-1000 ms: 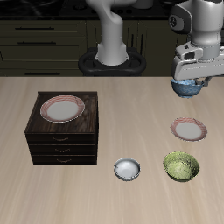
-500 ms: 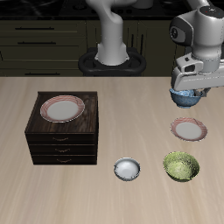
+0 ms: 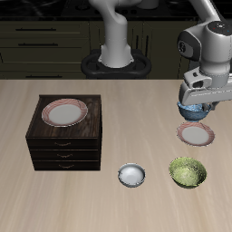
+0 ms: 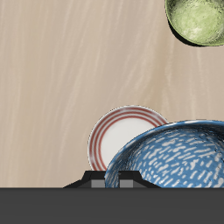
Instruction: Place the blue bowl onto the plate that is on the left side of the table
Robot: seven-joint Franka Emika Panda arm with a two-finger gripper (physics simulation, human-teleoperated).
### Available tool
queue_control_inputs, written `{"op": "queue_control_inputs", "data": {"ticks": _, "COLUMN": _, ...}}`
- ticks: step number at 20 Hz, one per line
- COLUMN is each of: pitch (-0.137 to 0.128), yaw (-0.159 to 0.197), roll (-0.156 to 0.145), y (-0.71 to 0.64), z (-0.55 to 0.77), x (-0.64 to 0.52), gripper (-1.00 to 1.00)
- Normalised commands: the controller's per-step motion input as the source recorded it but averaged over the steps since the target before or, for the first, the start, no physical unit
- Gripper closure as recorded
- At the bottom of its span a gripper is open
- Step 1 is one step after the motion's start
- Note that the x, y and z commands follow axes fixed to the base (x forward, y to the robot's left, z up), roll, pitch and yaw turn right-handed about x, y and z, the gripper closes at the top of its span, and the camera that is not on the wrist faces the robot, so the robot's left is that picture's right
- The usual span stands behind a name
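Observation:
My gripper (image 3: pixel 194 105) is shut on the blue bowl (image 3: pixel 193 111) and holds it in the air, just behind and above the red-rimmed plate (image 3: pixel 196 134) on the left side of the table. In the wrist view the mottled blue-and-white bowl (image 4: pixel 175 157) fills the space under the gripper and overlaps the edge of the plate (image 4: pixel 122 136) below it. The fingertips show at the bowl's rim.
A green-yellow bowl (image 3: pixel 188 171) sits near the front edge beside the plate; it also shows in the wrist view (image 4: pixel 198 19). A white-grey bowl (image 3: pixel 132 175) sits next to it. A dark wooden drawer cabinet (image 3: pixel 65 133) carries a second plate (image 3: pixel 64 112).
My gripper has moved with the blue bowl toward the table's front edge and lower, closing on the plate.

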Motion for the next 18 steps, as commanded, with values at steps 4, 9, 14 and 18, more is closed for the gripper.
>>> {"op": "queue_control_inputs", "data": {"ticks": 4, "pitch": 0.057, "yaw": -0.009, "roll": 0.011, "y": 0.03, "z": -0.32, "x": 0.04, "gripper": 1.00}}
{"op": "queue_control_inputs", "data": {"ticks": 9, "pitch": 0.011, "yaw": 0.015, "roll": -0.003, "y": 0.03, "z": -0.17, "x": 0.04, "gripper": 1.00}}
{"op": "queue_control_inputs", "data": {"ticks": 14, "pitch": 0.032, "yaw": 0.009, "roll": 0.014, "y": 0.07, "z": -0.23, "x": 0.01, "gripper": 1.00}}
{"op": "queue_control_inputs", "data": {"ticks": 18, "pitch": 0.054, "yaw": 0.012, "roll": 0.021, "y": 0.14, "z": -0.35, "x": -0.02, "gripper": 1.00}}
